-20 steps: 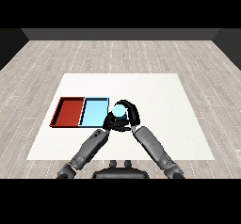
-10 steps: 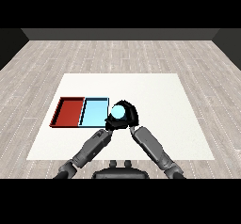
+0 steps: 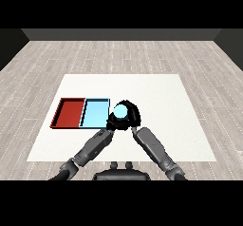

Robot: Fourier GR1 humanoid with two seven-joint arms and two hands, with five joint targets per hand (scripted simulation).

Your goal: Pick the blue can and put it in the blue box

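We had the small, upright light-blue can (image 3: 120, 111) clasped in our right hand (image 3: 130, 117), just right of the shallow light-blue tray (image 3: 95, 113).

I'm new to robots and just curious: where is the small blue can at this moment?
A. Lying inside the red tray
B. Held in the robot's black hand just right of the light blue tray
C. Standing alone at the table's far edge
B: the small blue can sits within the curled right hand, beside the light blue tray, not in it.
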